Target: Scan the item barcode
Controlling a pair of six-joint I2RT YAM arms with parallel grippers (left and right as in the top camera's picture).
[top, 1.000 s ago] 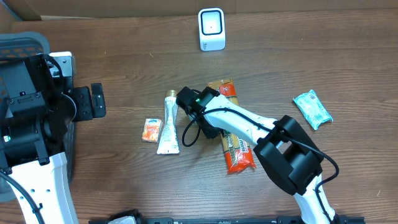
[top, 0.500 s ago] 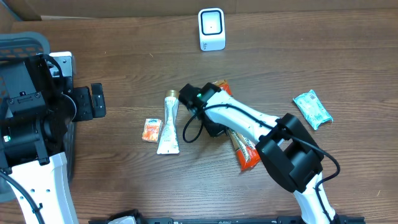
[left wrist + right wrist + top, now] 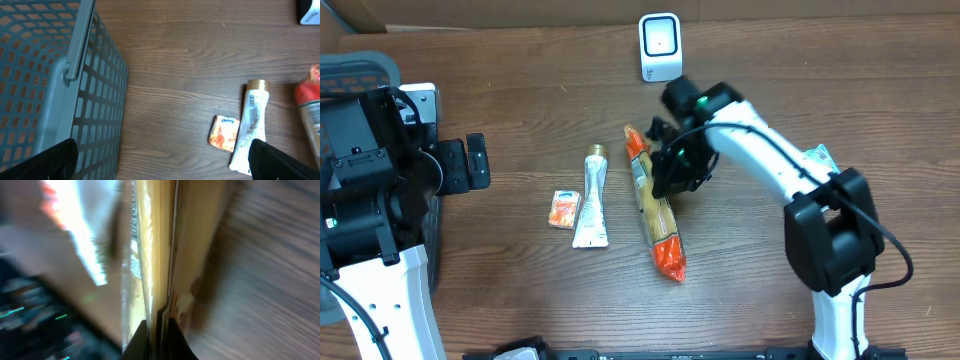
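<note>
The table (image 3: 520,300) holds one of each thing: one white scanner (image 3: 660,46) at the upper centre of the overhead frame, one long orange and tan snack packet (image 3: 655,215), one white tube (image 3: 591,200), one small orange sachet (image 3: 563,209), and one teal packet (image 3: 819,154) at the right, mostly hidden behind the arm. One grey mesh basket (image 3: 45,75) fills the left of the left wrist view.

The snack packet lies just below the scanner, right of the tube. Its long axis runs nearly top to bottom in the overhead frame. The upper end leans a little left and points up toward the scanner, and the red lower end points to the bottom edge.

The right gripper (image 3: 667,170) is clamped on the packet's upper half, its jaws drawn tight on the wrapper. The right wrist view is smeared, so the print cannot be read, and whether the packet rests on the wood is unclear.

The left gripper (image 3: 477,163) sits at the left edge with its jaws spread wide, holding nothing.
</note>
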